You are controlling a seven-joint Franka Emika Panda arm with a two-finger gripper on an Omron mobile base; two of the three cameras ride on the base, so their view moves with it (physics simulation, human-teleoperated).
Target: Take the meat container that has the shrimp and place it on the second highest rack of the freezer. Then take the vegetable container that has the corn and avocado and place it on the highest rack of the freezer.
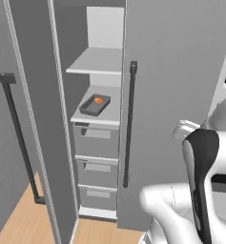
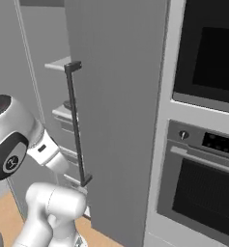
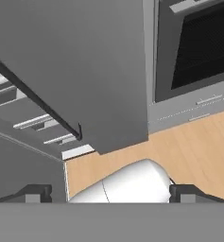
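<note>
Grey freezer (image 1: 181,71); dark tray (image 1: 94,105); orange-pink shrimp (image 1: 99,100).

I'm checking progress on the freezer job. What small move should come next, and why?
Probably turn away to fetch the vegetable bowl: the tray with the shrimp already sits on the lower shelf, the upper shelf is bare, and the gripper is open.

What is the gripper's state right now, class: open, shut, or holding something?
Gripper: open, jaws spread wide apart, holding nothing; it looks down at the wood floor beside the freezer.
</note>
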